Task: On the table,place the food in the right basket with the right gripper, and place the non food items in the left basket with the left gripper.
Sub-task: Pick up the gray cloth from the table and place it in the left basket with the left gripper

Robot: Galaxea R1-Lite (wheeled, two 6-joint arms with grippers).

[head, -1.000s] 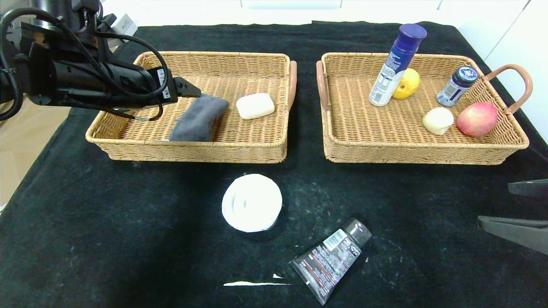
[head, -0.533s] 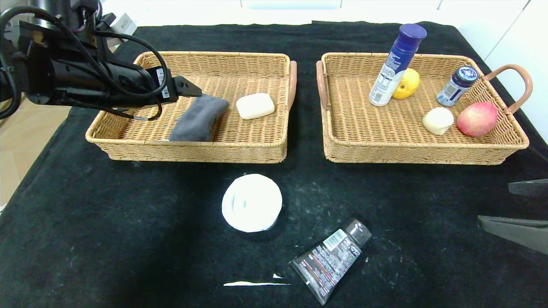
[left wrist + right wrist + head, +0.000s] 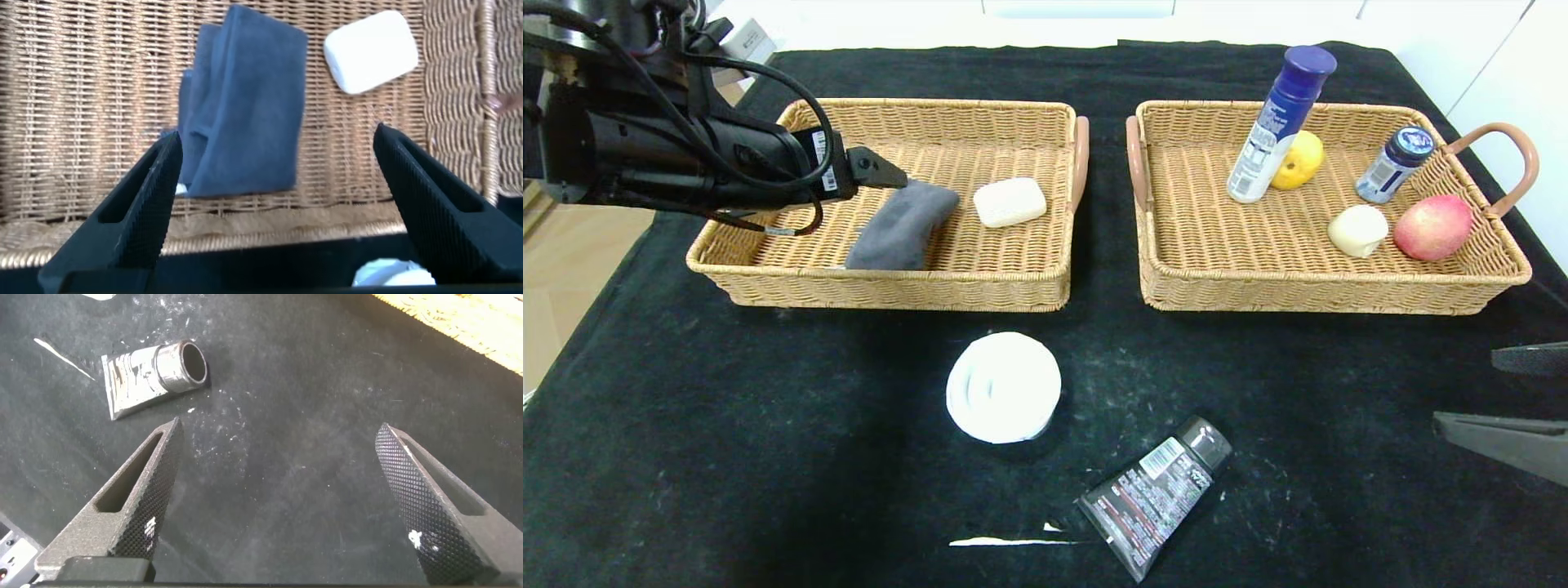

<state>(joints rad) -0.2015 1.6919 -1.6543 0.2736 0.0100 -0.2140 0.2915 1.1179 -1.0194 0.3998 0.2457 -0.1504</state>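
Head view, nearest first: the black squeeze tube [image 3: 1153, 496] lies flat on the surface [image 3: 768, 425], cap pointing away, and the white coiled roll [image 3: 1003, 398] sits just beyond it to the left, apart from it. Neither has shifted from the earlier frames. At the right edge the right end effector [image 3: 1515, 400] hangs low over the cloth with its fingers spread wide and nothing between them, parked as before; its wrist camera looks down on the tube [image 3: 155, 376].

Farther back stand the two baskets. The left basket [image 3: 890, 278] holds the folded grey cloth [image 3: 900, 226] and the cream soap bar [image 3: 1009, 202], which lie apart. The left end effector [image 3: 876, 170] hovers over that basket's left part, fingers parted and empty, its tip just above the cloth's far end. Compared with a second ago it has drawn slightly back to the left.

The right basket [image 3: 1331, 290] contains the white bottle with blue cap [image 3: 1278, 122] leaning against the yellow fruit [image 3: 1298, 159], a small dark-capped jar [image 3: 1395, 163], the pale bun [image 3: 1357, 230] and a red apple [image 3: 1432, 226], all unmoved.
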